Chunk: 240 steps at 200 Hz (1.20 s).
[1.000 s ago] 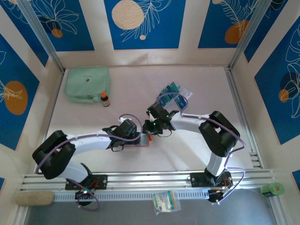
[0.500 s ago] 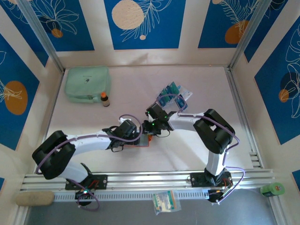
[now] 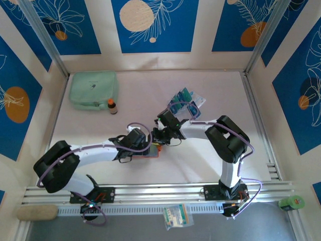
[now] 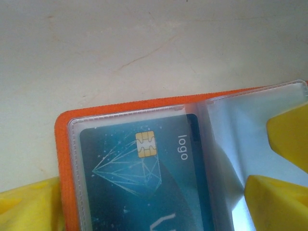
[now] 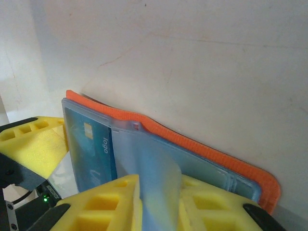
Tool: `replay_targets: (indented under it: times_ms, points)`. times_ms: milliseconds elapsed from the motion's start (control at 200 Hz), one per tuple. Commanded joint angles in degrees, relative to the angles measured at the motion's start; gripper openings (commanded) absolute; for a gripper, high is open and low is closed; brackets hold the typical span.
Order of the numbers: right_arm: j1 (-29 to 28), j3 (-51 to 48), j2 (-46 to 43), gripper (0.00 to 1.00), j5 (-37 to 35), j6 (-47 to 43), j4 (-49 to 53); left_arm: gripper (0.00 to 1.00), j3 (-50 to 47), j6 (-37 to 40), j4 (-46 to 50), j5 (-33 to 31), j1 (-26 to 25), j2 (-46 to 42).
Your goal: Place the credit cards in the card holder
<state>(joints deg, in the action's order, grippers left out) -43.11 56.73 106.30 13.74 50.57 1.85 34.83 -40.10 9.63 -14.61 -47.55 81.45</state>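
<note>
Pale desk (image 3: 210, 90) between blue leaf-print walls — the card holder (image 3: 153, 150) lies open near its middle, one teal card (image 4: 139, 178) inside a clear pocket. Left pincer (image 3: 145, 147) is spread wide across it; right pincer (image 5: 143, 204) is partly open at one of its clear pocket leaves. More credit cards (image 3: 184, 100) lie farther back, apart.

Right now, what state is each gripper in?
Left gripper: open wide over the card holder.
Right gripper: partly open at the card holder's clear pocket flap.
</note>
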Motion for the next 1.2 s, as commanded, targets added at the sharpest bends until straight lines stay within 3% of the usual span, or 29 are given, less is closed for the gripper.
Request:
replay_targets:
  times_ms: [0, 465, 765, 1195]
  points:
    - [-0.08, -1.17, -1.62, 0.24, 2.79, 0.98, 0.30, 0.94, -0.33, 0.14, 1.24, -0.74, -0.19, -2.91]
    - [-4.39, 4.69, -3.56, 0.50, 1.64, 2.50, 4.58, 1.00, 0.12, 0.81, 9.19, -6.40, 2.93, -20.02]
    - [-7.12, 13.37, 5.08, 0.53, 1.38, 4.86, 5.36, 1.00, -1.41, 1.16, 11.64, -6.66, 6.09, -27.31]
    - [-7.55, 19.12, 11.57, 0.53, 2.62, 5.97, 5.10, 1.00, -4.98, 0.92, 10.61, -4.64, 7.91, -28.17]
